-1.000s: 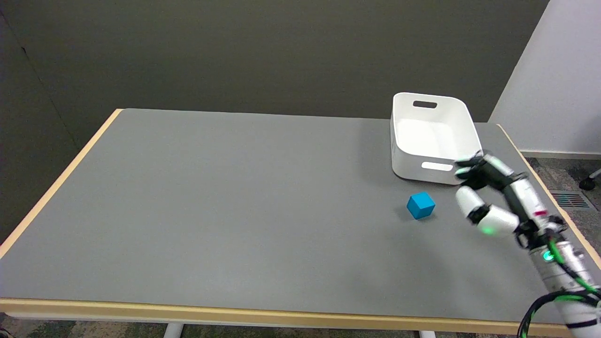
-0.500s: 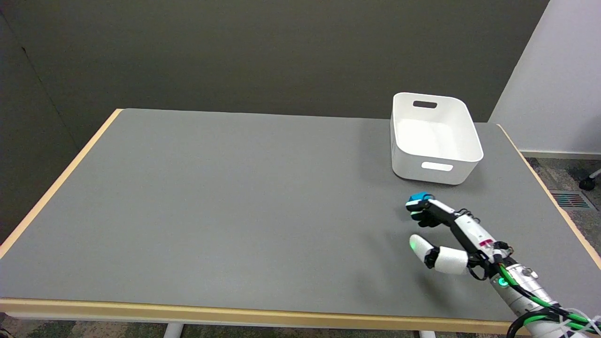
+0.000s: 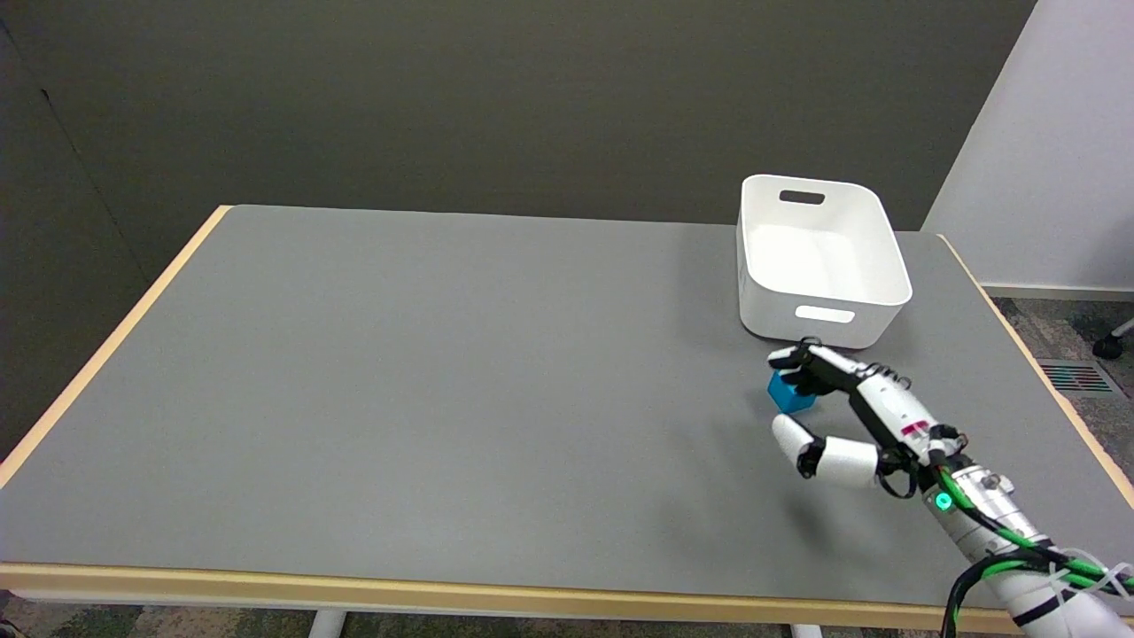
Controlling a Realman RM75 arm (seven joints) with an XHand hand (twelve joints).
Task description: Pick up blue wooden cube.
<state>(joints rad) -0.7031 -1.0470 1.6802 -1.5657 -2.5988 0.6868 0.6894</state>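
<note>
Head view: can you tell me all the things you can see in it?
cube: one, blue, on the table near its right side, just in front of the bin, partly under the fingers
bin: one, white, on the table's far right, open top, nothing seen inside
table: one, grey top with a pale wooden edge, fills most of the view
wall: dark grey behind the table, white at the far right
right hand: one, black and white, fingers reaching over the cube's top, thumb spread apart below it; whether it touches the cube cannot be told
right arm: one, white with green cables, coming in from the lower right
</note>
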